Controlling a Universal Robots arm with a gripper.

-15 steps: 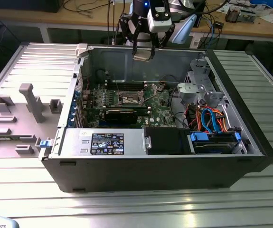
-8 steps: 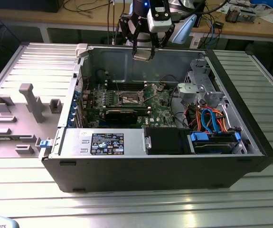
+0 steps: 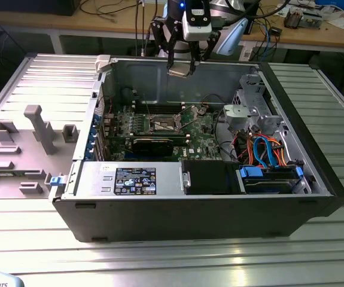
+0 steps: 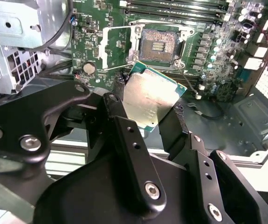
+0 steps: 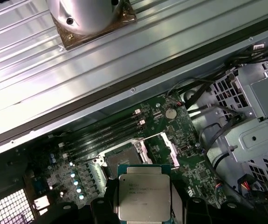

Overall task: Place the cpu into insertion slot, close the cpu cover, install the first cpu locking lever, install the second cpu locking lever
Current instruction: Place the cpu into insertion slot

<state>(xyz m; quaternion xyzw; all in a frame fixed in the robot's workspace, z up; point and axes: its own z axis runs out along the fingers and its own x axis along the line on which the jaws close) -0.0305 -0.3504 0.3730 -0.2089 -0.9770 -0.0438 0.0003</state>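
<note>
A ribbed metal surface (image 3: 160, 263) carries an open computer case (image 3: 315, 179) lying on its side, with a cluttered workbench behind it. The jaws hang over the far wall of the case, above the green motherboard (image 3: 201, 140).

By my reading, none of the four steps is done. The cpu (image 4: 151, 99) is not yet seated: the jaws pinch it by two opposite edges, one black finger on each side, with its silver-grey top facing out from between them and its far edge reaching past their tips. It looks somewhat tilted in the second wrist view, though I cannot tell by how much.

The insertion slot (image 4: 159, 45) lies bare, its dark centre exposed, past the jaws' tips and well apart from the chip in the exterior view. The cpu cover (image 4: 116, 46) is swung open and lies just beside the slot, so closing it remains to be done. With the cover open, both locking levers must also be left to install; I cannot make out clearly how they lie.
</note>
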